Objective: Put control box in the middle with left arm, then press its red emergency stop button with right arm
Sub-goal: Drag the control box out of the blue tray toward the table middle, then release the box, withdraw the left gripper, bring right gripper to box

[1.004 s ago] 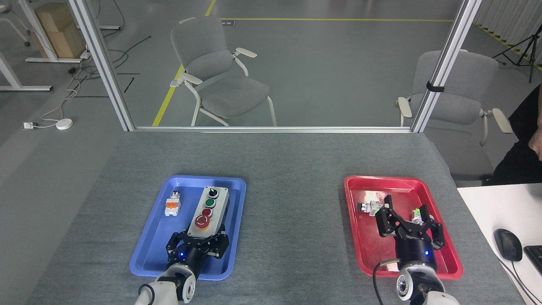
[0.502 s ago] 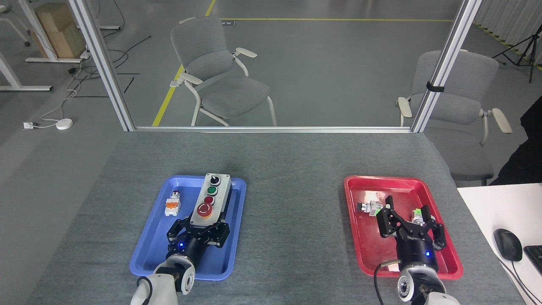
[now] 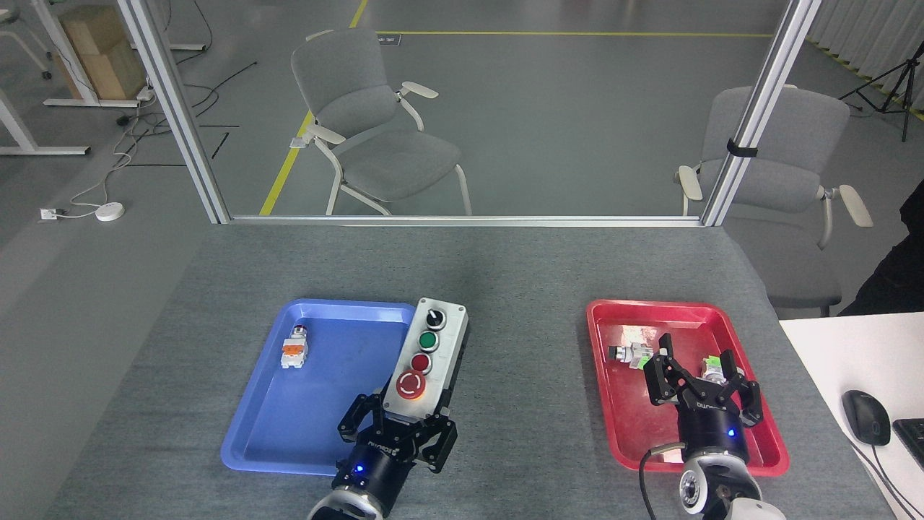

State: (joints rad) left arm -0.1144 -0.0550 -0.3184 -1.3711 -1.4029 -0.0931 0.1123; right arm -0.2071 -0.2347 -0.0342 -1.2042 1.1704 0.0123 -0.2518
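Note:
The control box (image 3: 427,354), light grey face on a black base, hangs tilted above the right rim of the blue tray (image 3: 317,426). My left gripper (image 3: 399,427) is shut on its near end. On its face run a black knob, a green button, a small red button and the red emergency stop button (image 3: 410,385) nearest the gripper. My right gripper (image 3: 699,386), with a black looping cable, stands open over the red tray (image 3: 621,419) and holds nothing. The middle (image 3: 523,375) is bare grey felt between the two trays.
A small loose push-button part (image 3: 294,349) lies in the blue tray. Two small parts (image 3: 630,352) lie in the red tray behind my right gripper. A white desk with a mouse (image 3: 865,417) stands at the right. Metal frame posts and chairs stand beyond the table's far edge.
My left gripper has lifted the control box out of the blue tray and carried it right, over the tray's right rim. The right gripper has stayed in place.

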